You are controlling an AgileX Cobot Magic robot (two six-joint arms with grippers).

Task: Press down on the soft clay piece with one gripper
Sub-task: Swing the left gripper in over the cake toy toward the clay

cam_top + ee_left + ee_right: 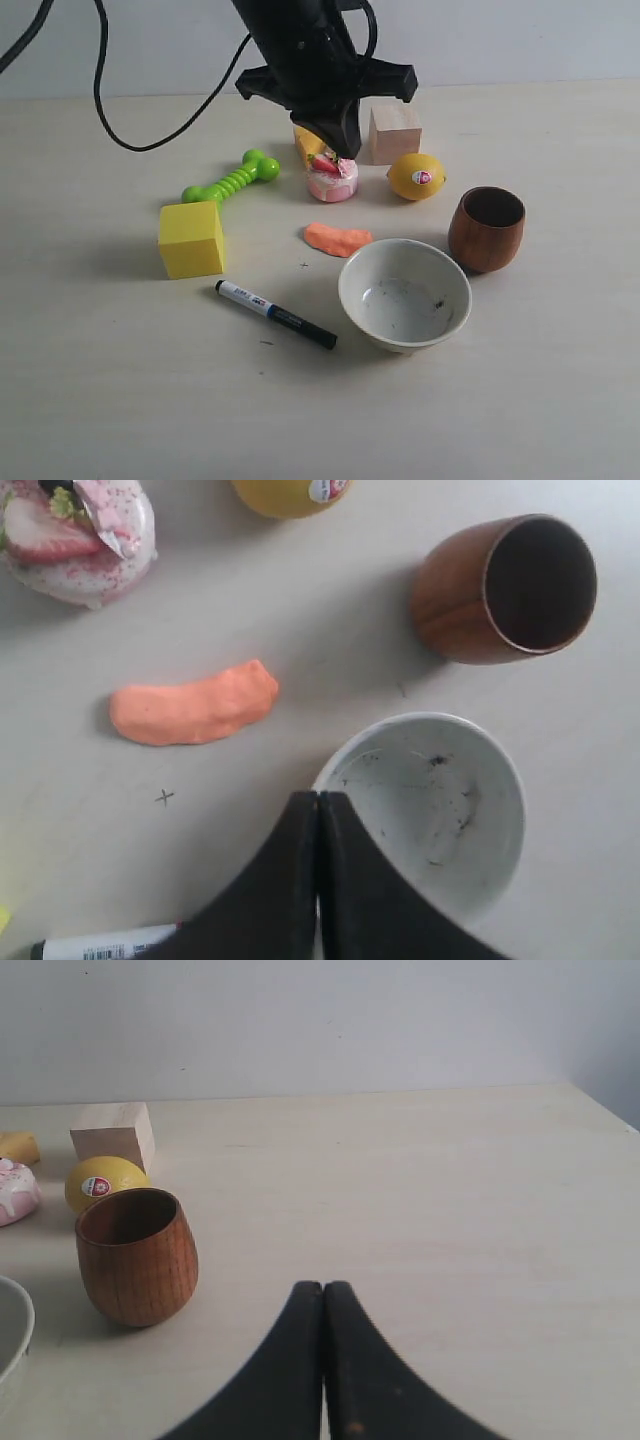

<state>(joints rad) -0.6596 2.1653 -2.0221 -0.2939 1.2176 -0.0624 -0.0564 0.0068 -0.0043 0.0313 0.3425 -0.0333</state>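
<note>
Clay: soft clay piece point(337, 239) is lying flat at the middle of the table point(120, 380), between toy cake point(332, 178) and bowl point(404, 293).
Left gripper point(318, 798): jaws are pressing together, hanging apart from the clay.
Right gripper point(323, 1288): jaws are meeting too.

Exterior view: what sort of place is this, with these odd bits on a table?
Probably a robot test bench, not a home. A black robot arm with trailing cable hangs over a pale tabletop strewn with unrelated props: a pink toy cake, a yellow cube, an orange-salmon putty blob.
</note>
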